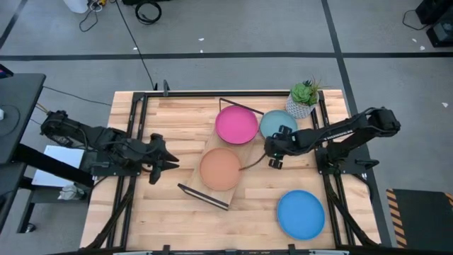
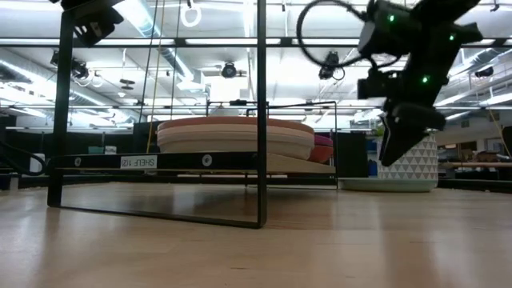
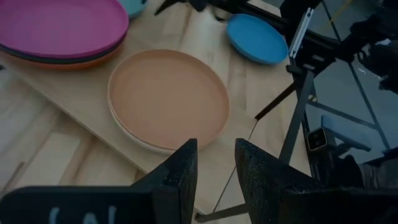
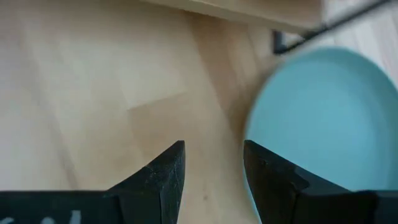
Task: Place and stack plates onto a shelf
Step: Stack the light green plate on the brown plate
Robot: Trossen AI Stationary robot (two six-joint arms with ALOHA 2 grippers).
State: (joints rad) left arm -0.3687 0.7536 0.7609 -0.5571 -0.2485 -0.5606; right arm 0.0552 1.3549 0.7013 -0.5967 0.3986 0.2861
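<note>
The shelf (image 1: 200, 190) lies slantwise in the middle of the table. On its far half a pink plate (image 1: 236, 125) tops a stack with a dark teal and an orange plate (image 3: 74, 60) under it. On its near half a tan plate (image 1: 220, 168) sits on a cream one (image 3: 134, 138). A light blue plate (image 1: 272, 122) rests flat on the table right of the shelf, and a bright blue plate (image 1: 301, 214) lies near the right front corner. My right gripper (image 1: 273, 157) hovers open beside the light blue plate (image 4: 323, 118), touching nothing. My left gripper (image 1: 173, 161) waits open left of the shelf, facing the tan plate (image 3: 168, 99).
A potted plant (image 1: 303, 99) in a white patterned pot stands at the far right of the table, just behind the light blue plate. The shelf's black wire frame (image 2: 260, 120) rises at its ends. Bare slatted tabletop (image 1: 170, 219) lies near the front left.
</note>
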